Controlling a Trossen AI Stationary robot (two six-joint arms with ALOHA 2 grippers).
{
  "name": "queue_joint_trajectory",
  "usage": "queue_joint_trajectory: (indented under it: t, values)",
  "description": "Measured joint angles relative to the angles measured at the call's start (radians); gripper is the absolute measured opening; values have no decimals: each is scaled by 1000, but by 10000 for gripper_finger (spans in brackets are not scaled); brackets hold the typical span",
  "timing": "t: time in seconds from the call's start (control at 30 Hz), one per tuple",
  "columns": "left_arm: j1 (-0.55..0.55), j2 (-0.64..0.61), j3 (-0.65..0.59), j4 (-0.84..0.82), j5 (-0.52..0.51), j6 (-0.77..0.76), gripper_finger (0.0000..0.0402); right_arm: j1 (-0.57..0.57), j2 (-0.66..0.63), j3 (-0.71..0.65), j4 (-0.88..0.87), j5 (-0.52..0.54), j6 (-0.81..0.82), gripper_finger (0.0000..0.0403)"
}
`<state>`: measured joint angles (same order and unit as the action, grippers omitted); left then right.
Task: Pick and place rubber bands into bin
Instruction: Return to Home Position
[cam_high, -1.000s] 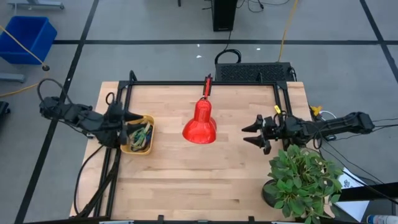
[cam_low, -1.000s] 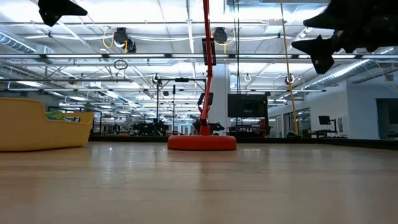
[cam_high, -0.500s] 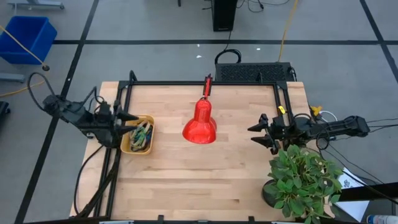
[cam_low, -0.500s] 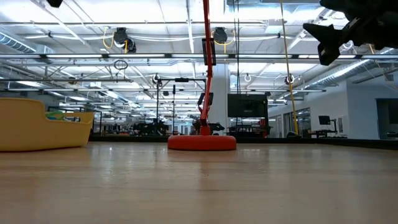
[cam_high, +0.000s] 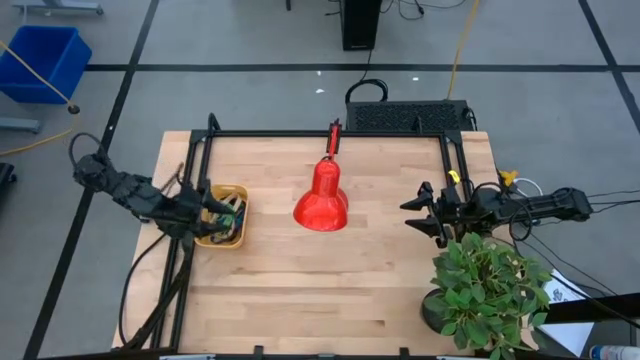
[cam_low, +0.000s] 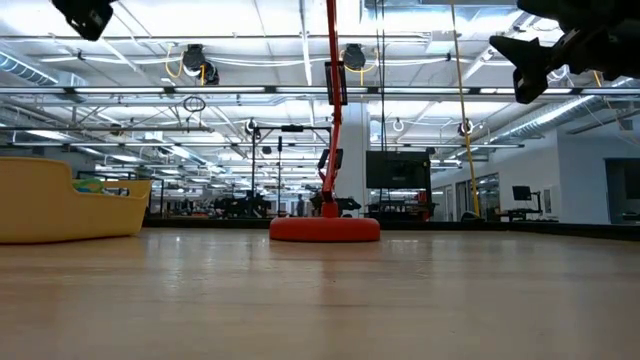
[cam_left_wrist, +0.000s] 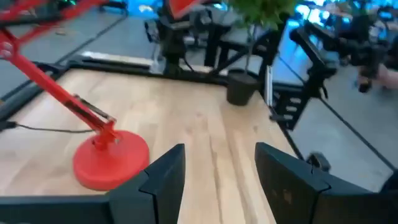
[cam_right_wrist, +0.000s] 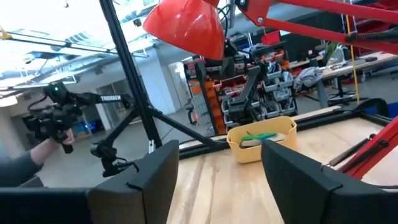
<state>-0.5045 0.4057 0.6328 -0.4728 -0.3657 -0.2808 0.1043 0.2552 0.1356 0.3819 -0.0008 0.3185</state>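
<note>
First, at the table's near right corner, the green leafy plant in a dark pot (cam_high: 485, 290) stands on the light wooden table (cam_high: 320, 290). Just behind the plant, the right gripper (cam_high: 408, 214) hangs above the table's right side, pointing toward the centre. Its two dark fingers (cam_right_wrist: 149, 180) are spread apart with nothing between them.

On the opposite side, the small yellow-orange plastic bin with rounded corners (cam_high: 244, 215) rests on the wood near the left edge. The thin floppy rubber bands in green, tan and black (cam_high: 228, 212) lie heaped inside the bin. In the low view one green band (cam_low: 90, 185) shows above the rim. The left gripper (cam_high: 208, 203) hangs over the bin's left rim, raised well clear of it. Its fingers (cam_left_wrist: 165, 180) are parted and hold nothing.

Between the two arms, the red metal desk lamp (cam_high: 321, 200) stands at the table's centre, well apart from the bin. Behind the lamp, the black tubular frame (cam_high: 270, 133) runs along the table's far edge. Farther off, on the grey floor at far left, sits a large blue plastic crate (cam_high: 45, 60).
</note>
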Motion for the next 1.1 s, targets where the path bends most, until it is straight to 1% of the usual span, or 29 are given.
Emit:
queue_joint_trajectory:
  t: [0.03, 0.07, 0.17, 0.2, 0.23, 0.27, 0.3, 0.4, 0.43, 0.53, 0.63, 0.7, 0.8, 0.87, 0.93, 1.03, 1.1]
  values:
    - [0, -1, -8, 4, 16, 7, 200, 0, 0, 0, -3, -1, 1, 222]
    - [0, -7, -11, 24, 58, 21, 200, 0, -1, 0, -8, -4, -11, 222]
    - [0, -53, -22, 123, 276, 105, 200, 0, -2, 0, -18, -28, -44, 224]
    - [-2, -77, -25, 164, 335, 143, 200, 0, -3, 0, -14, -30, -44, 224]
    - [-1, -101, -29, 198, 373, 168, 200, 0, -5, 0, -12, -30, -43, 224]
    - [0, -127, -33, 215, 385, 183, 200, 0, -5, 0, -12, -30, -41, 223]
    - [-1, -153, -38, 218, 378, 186, 200, 0, -5, 0, -12, -30, -36, 222]
    - [0, -217, -89, 192, 290, 147, 200, 0, -6, 0, -11, -31, -21, 222]
    - [1, -237, -109, 184, 279, 137, 200, 0, -7, 0, -10, -30, -19, 223]
    - [0, -313, -159, 187, 286, 88, 200, 0, -11, 0, -7, -31, -17, 224]
    - [0, -395, -218, 189, 282, 85, 200, 0, -14, 0, -7, -31, -17, 222]
    - [1, -401, -231, 208, 267, 85, 200, 0, -15, 0, -7, -31, -9, 221]
    - [1, -398, -238, 194, 285, 86, 200, 0, -18, 0, -11, -31, 2, 220]
    - [1, -402, -252, 200, 260, 84, 200, 0, -26, 0, -20, -36, -5, 220]
    - [1, -401, -281, 242, 271, 78, 200, 0, -29, 1, -14, -55, -17, 222]
    - [1, -401, -334, 337, 330, 92, 200, 0, -32, 1, -13, -84, -22, 222]
    - [1, -401, -380, 370, 388, 86, 200, 0, -32, 1, -18, -117, -23, 220]
